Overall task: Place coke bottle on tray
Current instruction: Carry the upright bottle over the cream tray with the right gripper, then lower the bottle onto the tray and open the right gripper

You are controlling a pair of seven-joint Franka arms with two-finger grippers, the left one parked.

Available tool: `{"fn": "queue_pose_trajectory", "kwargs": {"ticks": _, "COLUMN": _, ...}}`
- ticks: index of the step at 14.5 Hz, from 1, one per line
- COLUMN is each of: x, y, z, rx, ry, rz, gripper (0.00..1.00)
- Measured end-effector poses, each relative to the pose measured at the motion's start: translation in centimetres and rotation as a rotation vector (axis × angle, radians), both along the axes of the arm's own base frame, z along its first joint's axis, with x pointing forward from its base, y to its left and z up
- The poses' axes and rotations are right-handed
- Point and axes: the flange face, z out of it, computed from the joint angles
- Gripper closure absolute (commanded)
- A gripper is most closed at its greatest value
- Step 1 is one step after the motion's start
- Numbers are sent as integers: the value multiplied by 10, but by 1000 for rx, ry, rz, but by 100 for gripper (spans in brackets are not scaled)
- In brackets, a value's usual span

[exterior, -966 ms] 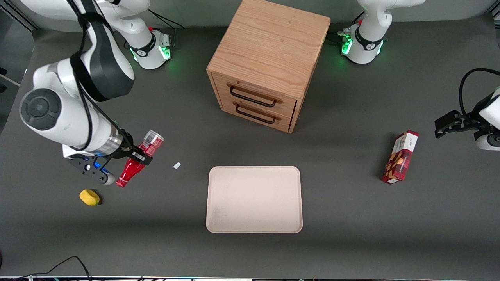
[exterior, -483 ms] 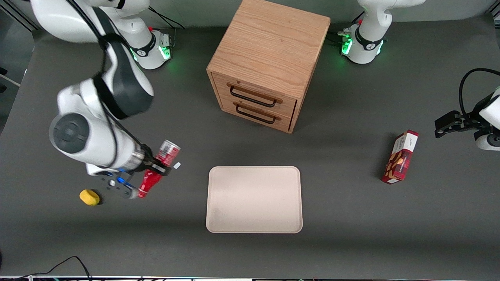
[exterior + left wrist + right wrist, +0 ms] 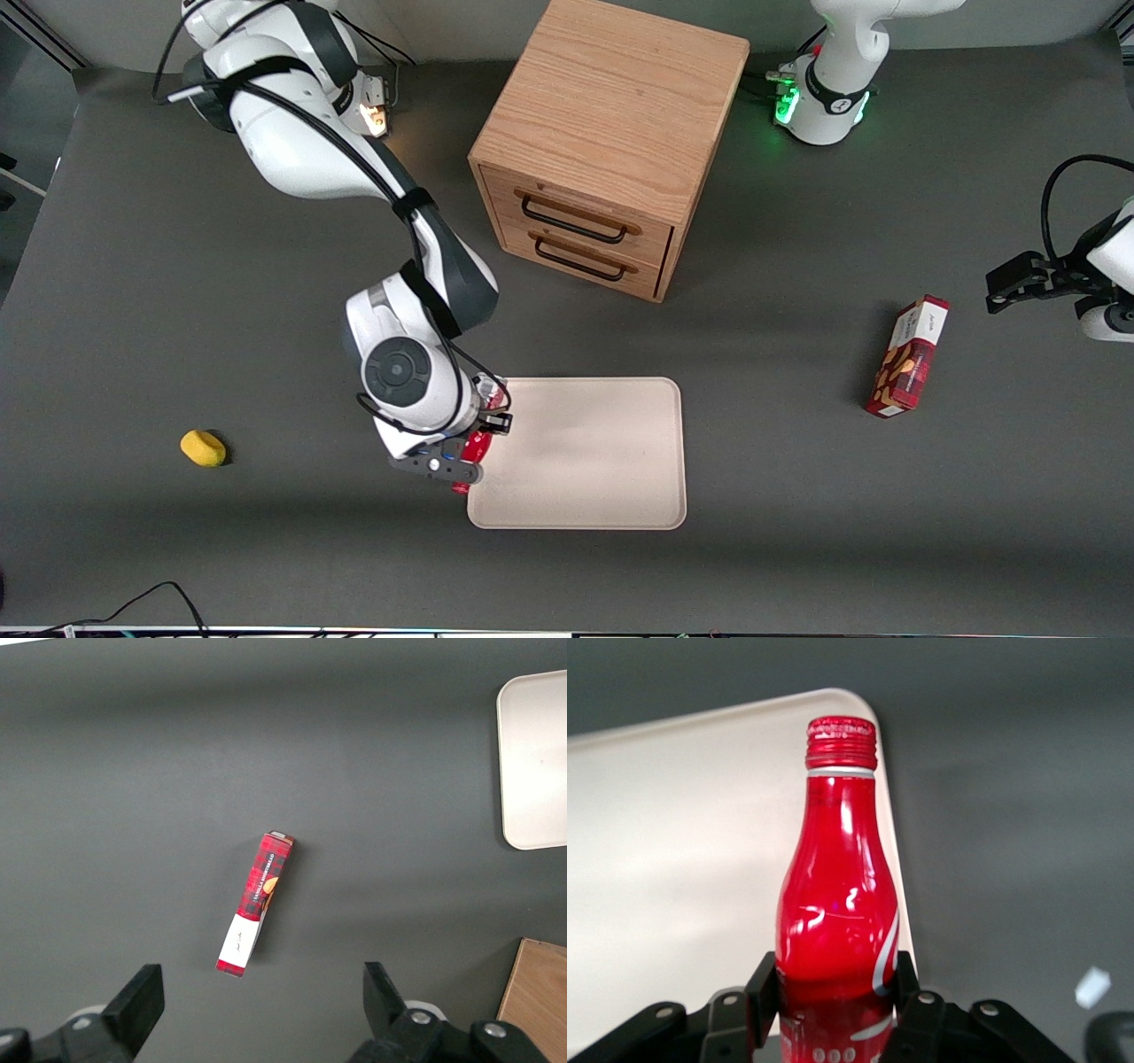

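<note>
A: Where was the tool [image 3: 479, 436], and what did it carry?

B: It hung over the tray's edge at the working arm's end. Its black fingers [image 3: 764, 988] were closed on the lower body of the coke bottle [image 3: 837, 895], one on each side. Bottle: glossy red, contoured, ribbed red cap, thin silver ring under the cap, white script on the body.

A: Position of the bottle against the tray?

B: Held in the air above the rim of the tray [image 3: 611, 505], near a rounded corner. The tray was matte beige, flat, with a low raised rim.

A: Surroundings?

B: Dark grey matte counter [image 3: 797, 532]. A wooden drawer cabinet [image 3: 611, 142], oak-grained, with two black wire handles, stood farther from the front camera than the tray and apart from it. A small yellow rounded object [image 3: 203, 447] lay toward the working arm's end. A red snack box [image 3: 907, 357] lay toward the parked arm's end. Nothing rested on the tray.

A: Differences between views?

B: From the front the arm hid most of the bottle; only a red sliver [image 3: 475, 448] showed. The right wrist view showed cap, neck and grip plainly, plus a small white scrap [image 3: 1092, 986] on the counter. The left wrist view showed the box's [image 3: 255, 904] tartan side and white end.
</note>
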Motion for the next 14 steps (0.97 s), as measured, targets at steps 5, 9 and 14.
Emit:
{"fn": "queue_pose_trajectory", "kwargs": {"ticks": 5, "x": 6, "y": -4, "z": -44, "rx": -5, "ry": -11, "rz": 157, "gripper": 100}}
{"fn": "queue_pose_trajectory", "kwargs": {"ticks": 9, "x": 8, "y": -3, "z": -65, "rx": 2, "ry": -27, "rz": 160, "gripper": 100}}
{"fn": "queue_pose_trajectory", "kwargs": {"ticks": 14, "x": 8, "y": -3, "z": -78, "rx": 0, "ry": -23, "rz": 160, "gripper": 100}}
